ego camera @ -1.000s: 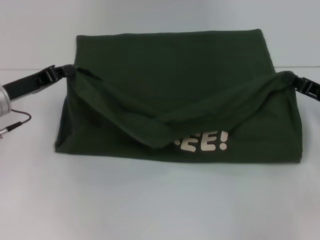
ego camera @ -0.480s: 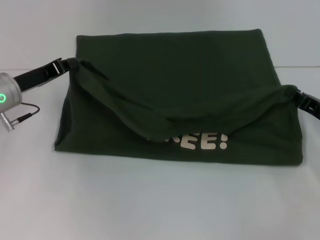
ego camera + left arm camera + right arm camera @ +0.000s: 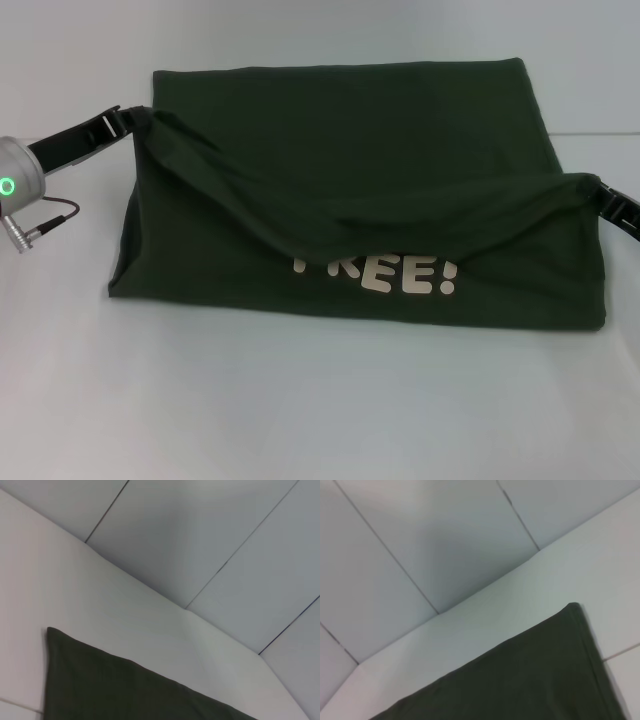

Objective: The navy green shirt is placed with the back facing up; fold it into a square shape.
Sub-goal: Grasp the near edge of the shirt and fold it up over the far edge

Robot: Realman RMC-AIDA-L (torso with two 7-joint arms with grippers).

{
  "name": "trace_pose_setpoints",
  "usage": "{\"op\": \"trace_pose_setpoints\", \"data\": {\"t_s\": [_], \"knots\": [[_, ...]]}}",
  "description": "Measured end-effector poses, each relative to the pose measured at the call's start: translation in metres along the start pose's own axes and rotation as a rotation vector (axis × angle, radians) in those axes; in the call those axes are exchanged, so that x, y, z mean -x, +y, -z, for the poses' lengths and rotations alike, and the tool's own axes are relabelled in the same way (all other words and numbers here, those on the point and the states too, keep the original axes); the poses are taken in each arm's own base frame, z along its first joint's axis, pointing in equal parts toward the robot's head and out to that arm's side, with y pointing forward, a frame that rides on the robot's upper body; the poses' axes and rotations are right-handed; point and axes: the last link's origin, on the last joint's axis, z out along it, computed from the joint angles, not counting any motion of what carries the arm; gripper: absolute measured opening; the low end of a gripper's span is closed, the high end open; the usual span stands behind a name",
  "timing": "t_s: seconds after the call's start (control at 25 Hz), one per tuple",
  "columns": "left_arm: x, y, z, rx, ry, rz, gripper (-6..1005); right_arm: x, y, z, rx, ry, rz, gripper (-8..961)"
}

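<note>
Navy green shirt [image 3: 350,190] spread on pale white counter [image 3: 300,400], cloth lifted across the middle w/ cream lettering showing underneath. Left claw [image 3: 135,117] clenched on left corner, right claw [image 3: 597,187] on right corner. Grey panelled wall [image 3: 200,540] behind.

We note the navy green shirt [image 3: 340,150]: soft matt cloth, creased, with pale matt lettering [image 3: 378,275] printed flat. The table [image 3: 300,400] looks smooth, matt white. Left arm's wrist housing [image 3: 15,180] looks like brushed metal; left pincer [image 3: 125,120] matt black.
</note>
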Motion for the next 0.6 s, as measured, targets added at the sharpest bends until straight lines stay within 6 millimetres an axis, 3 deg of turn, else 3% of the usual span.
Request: {"op": "trace_pose_setpoints", "data": {"t_s": [0.6], "knots": [[0.0028,0.0026,-0.0057,-0.015,-0.003,-0.011,20,-0.0083,-0.0019,-0.0052,-0.057,-0.019,-0.065,53]]}}
